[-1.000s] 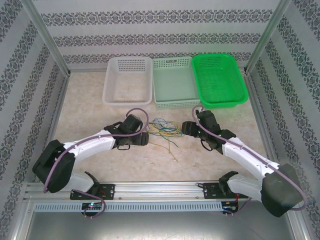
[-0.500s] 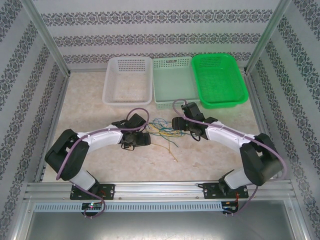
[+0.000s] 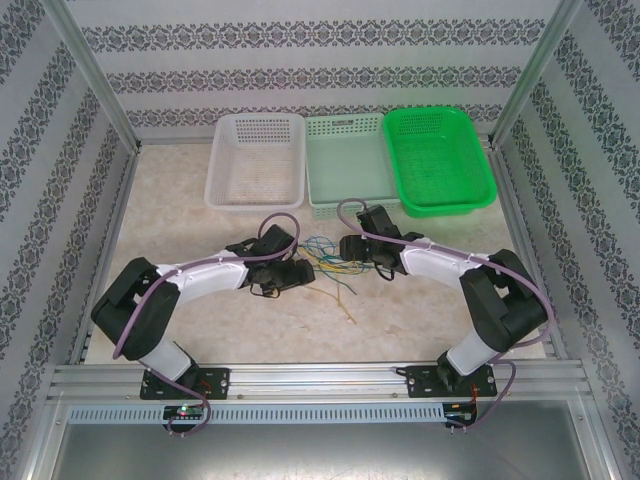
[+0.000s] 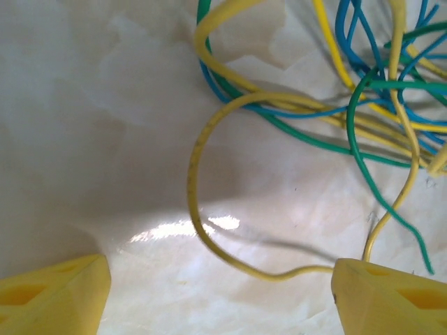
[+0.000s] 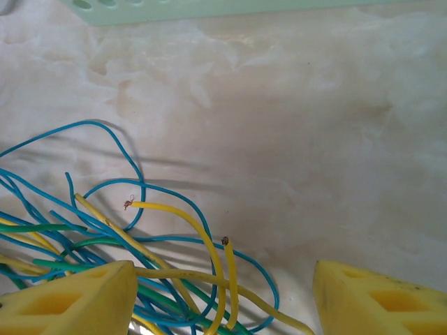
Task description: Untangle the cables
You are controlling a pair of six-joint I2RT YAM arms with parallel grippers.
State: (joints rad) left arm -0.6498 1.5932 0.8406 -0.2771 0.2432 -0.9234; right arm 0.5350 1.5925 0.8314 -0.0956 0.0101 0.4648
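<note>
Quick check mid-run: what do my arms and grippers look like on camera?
The left arm and right arm have white links, black joints and a thick purple cable running along each. The left gripper and right gripper have blocky yellow fingers with recessed slots.

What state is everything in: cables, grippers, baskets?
cables: tangled together in one heap
left gripper: open, holding nothing
right gripper: open, holding nothing
white basket: empty
pale green basket: empty
green basket: empty
</note>
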